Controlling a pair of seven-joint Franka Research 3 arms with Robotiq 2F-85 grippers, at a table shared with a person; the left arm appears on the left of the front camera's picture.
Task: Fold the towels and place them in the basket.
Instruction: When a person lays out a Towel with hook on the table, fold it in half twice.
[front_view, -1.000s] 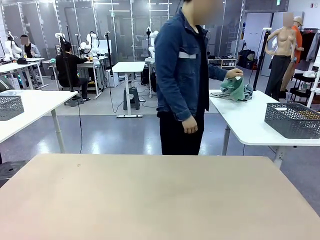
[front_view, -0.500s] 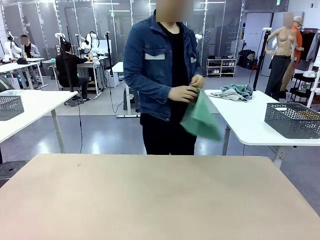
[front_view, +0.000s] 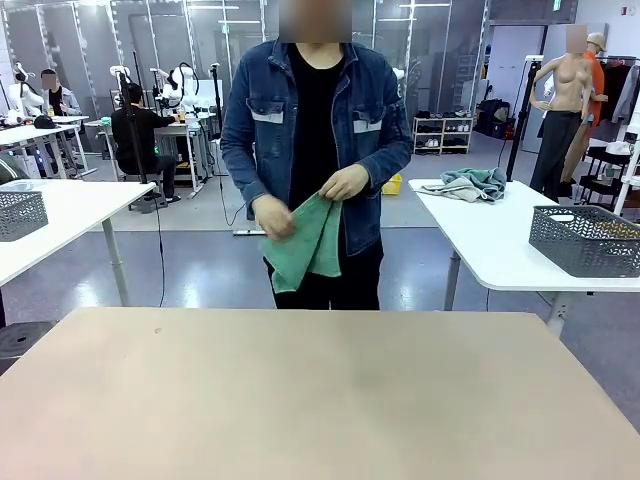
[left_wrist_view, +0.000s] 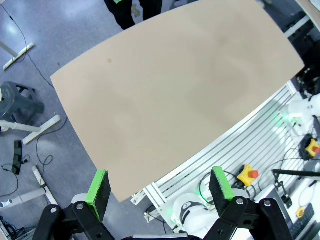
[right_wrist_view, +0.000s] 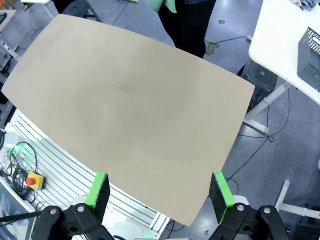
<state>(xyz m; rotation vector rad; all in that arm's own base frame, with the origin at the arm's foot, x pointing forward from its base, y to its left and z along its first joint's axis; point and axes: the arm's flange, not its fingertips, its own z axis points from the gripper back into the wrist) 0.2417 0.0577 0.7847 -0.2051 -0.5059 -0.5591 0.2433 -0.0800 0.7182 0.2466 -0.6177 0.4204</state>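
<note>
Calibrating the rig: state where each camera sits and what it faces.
Front: robot's side, facing across the table at the person holding the green towel.
Left wrist: high up, looking down on the table; open left pincer below.
Right wrist: likewise, open right pincer; shares green towel and basket with front.

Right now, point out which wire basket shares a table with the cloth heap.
The right-hand basket, on the white table with the cloth heap; the left-hand basket sits on another table.

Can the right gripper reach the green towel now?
Probably not. The person's hands hold the green towel in the air beyond the far edge of the table, and the open right gripper hangs over the near edge.
</note>
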